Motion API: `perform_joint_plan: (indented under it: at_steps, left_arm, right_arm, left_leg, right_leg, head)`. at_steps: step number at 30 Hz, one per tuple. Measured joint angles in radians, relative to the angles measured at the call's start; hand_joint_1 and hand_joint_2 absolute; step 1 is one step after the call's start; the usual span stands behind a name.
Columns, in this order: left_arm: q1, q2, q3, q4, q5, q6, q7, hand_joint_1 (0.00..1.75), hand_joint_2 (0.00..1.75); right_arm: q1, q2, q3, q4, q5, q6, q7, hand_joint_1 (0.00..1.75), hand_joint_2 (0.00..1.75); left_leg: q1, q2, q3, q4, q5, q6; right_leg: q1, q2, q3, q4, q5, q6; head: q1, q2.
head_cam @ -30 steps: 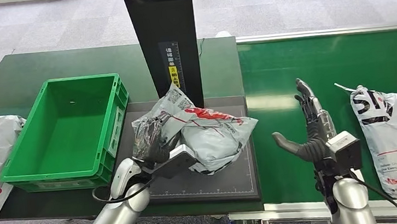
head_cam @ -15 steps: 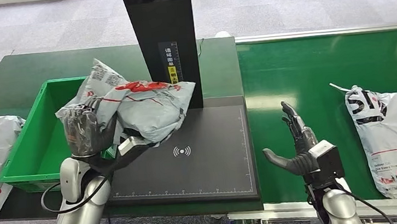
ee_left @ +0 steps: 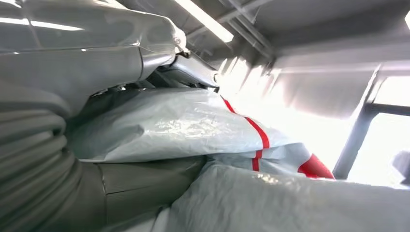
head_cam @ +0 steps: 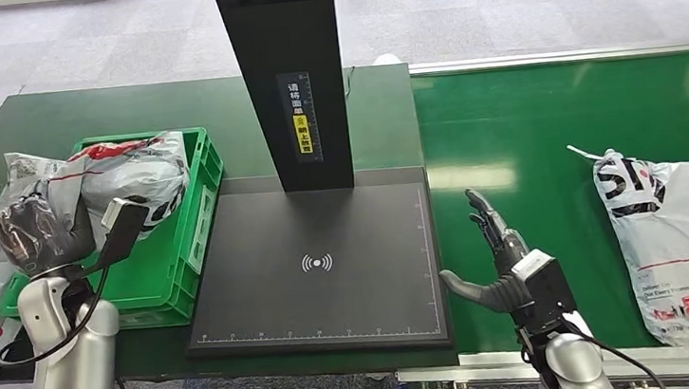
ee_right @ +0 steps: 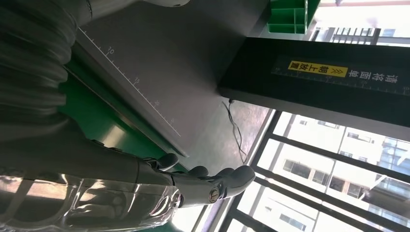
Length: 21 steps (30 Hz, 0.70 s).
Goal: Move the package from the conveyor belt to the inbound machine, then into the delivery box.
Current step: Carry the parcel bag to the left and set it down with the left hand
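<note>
head view: crumpled grey package (head_cam: 119,173) with red print, in left hand (head_cam: 35,234)

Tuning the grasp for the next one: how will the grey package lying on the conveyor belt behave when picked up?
Probably floppy: the package on the conveyor belt is a wrinkled poly bag lying slumped. Its glossy film may slip. It likely sags around fingers, as the similar bag does in the left hand.

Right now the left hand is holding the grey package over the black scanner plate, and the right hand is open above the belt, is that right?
Not quite. In the head view the left hand holds the package over the green box, not the scanner plate. The right hand is open above the belt.
</note>
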<state>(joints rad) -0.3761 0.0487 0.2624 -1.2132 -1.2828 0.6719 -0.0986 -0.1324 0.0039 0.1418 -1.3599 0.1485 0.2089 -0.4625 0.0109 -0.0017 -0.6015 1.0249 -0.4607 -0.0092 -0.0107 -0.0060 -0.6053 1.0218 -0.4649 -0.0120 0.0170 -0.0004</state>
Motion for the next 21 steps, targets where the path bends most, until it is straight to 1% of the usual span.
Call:
perform_joint_plan:
  at_steps: [1, 4, 5, 8, 10, 12, 13, 14, 15, 17, 18, 19, 20, 21]
  left_arm:
    - [-0.003, 0.008, -0.008, 0.025, 0.001, -0.015, 0.02, 1.56, 1.75]
    - [-0.007, 0.025, -0.06, 0.091, 0.007, -0.055, 0.056, 0.26, 1.75]
    - [-0.008, 0.027, -0.081, 0.107, 0.009, -0.061, 0.062, 0.01, 1.75]
    - [-0.007, 0.03, -0.13, 0.133, 0.017, -0.059, 0.076, 0.0, 1.75]
    - [-0.005, 0.03, -0.152, 0.138, 0.029, -0.04, 0.079, 0.0, 1.75]
    - [0.001, 0.031, -0.163, 0.131, 0.053, -0.011, 0.064, 0.0, 1.75]
    - [0.006, 0.031, -0.165, 0.121, 0.067, 0.003, 0.041, 0.0, 1.75]
    - [0.013, 0.029, -0.162, 0.103, 0.079, 0.013, -0.002, 0.0, 1.75]
    - [0.022, 0.022, -0.153, 0.076, 0.092, 0.019, -0.07, 0.0, 1.75]
    - [0.034, -0.01, -0.105, 0.005, 0.127, 0.025, -0.273, 0.0, 1.75]
    - [0.037, -0.035, -0.071, -0.032, 0.151, 0.027, -0.379, 0.0, 1.75]
    - [0.037, -0.06, -0.034, -0.064, 0.179, 0.029, -0.465, 0.0, 1.75]
    - [0.038, -0.083, -0.002, -0.093, 0.215, 0.03, -0.524, 0.0, 1.75]
    - [0.04, -0.1, 0.021, -0.119, 0.269, 0.03, -0.56, 0.0, 1.75]
  right_arm:
    - [0.0, 0.0, 0.0, 0.0, 0.002, 0.001, 0.001, 0.0, 1.75]
    - [-0.004, -0.001, 0.0, 0.0, 0.011, 0.007, 0.001, 0.0, 1.75]
    - [-0.006, -0.001, 0.0, 0.001, 0.012, 0.009, 0.0, 0.0, 1.75]
    - [-0.014, -0.002, 0.0, 0.005, 0.013, 0.011, -0.002, 0.0, 1.75]
    - [-0.016, -0.003, 0.0, 0.009, 0.014, 0.012, -0.005, 0.0, 1.75]
    - [-0.018, -0.004, 0.001, 0.013, 0.014, 0.013, -0.011, 0.0, 1.75]
    - [-0.018, -0.005, 0.002, 0.016, 0.014, 0.013, -0.014, 0.0, 1.75]
    - [-0.019, -0.006, 0.003, 0.019, 0.014, 0.014, -0.017, 0.0, 1.75]
    - [-0.02, -0.006, 0.004, 0.022, 0.014, 0.014, -0.02, 0.0, 1.75]
    - [-0.024, -0.008, 0.009, 0.031, 0.013, 0.013, -0.026, 0.0, 1.75]
    - [-0.027, -0.008, 0.012, 0.035, 0.012, 0.013, -0.029, 0.0, 1.75]
    - [-0.031, -0.009, 0.015, 0.04, 0.011, 0.013, -0.031, 0.0, 1.75]
    - [-0.034, -0.009, 0.019, 0.045, 0.01, 0.012, -0.034, 0.0, 1.75]
    - [-0.037, -0.009, 0.022, 0.049, 0.008, 0.011, -0.038, 0.0, 1.75]
  left_leg:
    - [0.0, 0.0, 0.0, 0.0, 0.0, 0.0]
    - [0.0, 0.0, 0.0, 0.0, 0.0, 0.0]
    - [0.0, 0.0, 0.0, 0.0, 0.0, 0.0]
    - [0.0, 0.0, -0.001, 0.001, 0.0, 0.0]
    - [0.0, 0.0, -0.001, 0.001, 0.0, 0.0]
    - [0.0, 0.0, -0.001, 0.001, 0.0, 0.0]
    - [0.0, 0.0, -0.001, 0.001, 0.0, 0.0]
    - [0.0, 0.0, -0.001, 0.001, 0.0, 0.0]
    - [0.0, 0.0, -0.001, 0.001, 0.0, 0.0]
    - [0.0, -0.001, -0.001, 0.001, 0.0, 0.0]
    - [0.0, -0.001, -0.001, 0.001, 0.0, 0.0]
    - [0.0, 0.0, -0.001, 0.001, 0.0, 0.0]
    - [-0.001, 0.001, -0.001, 0.001, 0.0, 0.0]
    - [-0.001, 0.001, 0.0, 0.001, -0.001, 0.0]
  right_leg:
    - [0.0, 0.0, 0.0, 0.0, 0.0, 0.0]
    - [0.0, 0.0, 0.0, 0.0, 0.0, 0.0]
    - [0.0, 0.0, 0.0, 0.0, 0.0, 0.0]
    - [0.0, 0.0, 0.0, 0.0, 0.0, 0.0]
    - [0.0, 0.0, 0.0, 0.0, 0.0, 0.0]
    - [0.0, 0.0, 0.0, 0.0, 0.0, 0.0]
    - [0.0, 0.0, 0.0, 0.0, 0.0, 0.0]
    - [0.0, 0.0, 0.0, 0.0, 0.0, 0.0]
    - [0.0, 0.0, 0.0, 0.0, 0.0, 0.0]
    - [0.0, -0.001, 0.0, 0.0, 0.0, 0.0]
    - [0.0, -0.001, 0.0, 0.0, 0.0, 0.0]
    - [-0.001, 0.0, 0.0, 0.0, 0.0, 0.0]
    - [-0.001, 0.001, 0.0, 0.0, 0.0, 0.0]
    - [-0.001, 0.001, 0.0, 0.0, 0.0, 0.0]
  head:
    - [0.0, 0.0]
    - [0.0, 0.0]
    - [0.0, 0.0]
    - [0.0, 0.0]
    - [0.0, 0.0]
    - [0.0, 0.0]
    - [0.0, 0.0]
    - [0.0, 0.0]
    - [0.0, 0.0]
    - [0.0, 0.0]
    - [0.0, 0.0]
    - [0.0, 0.0]
    - [0.0, 0.0]
    - [0.0, 0.0]
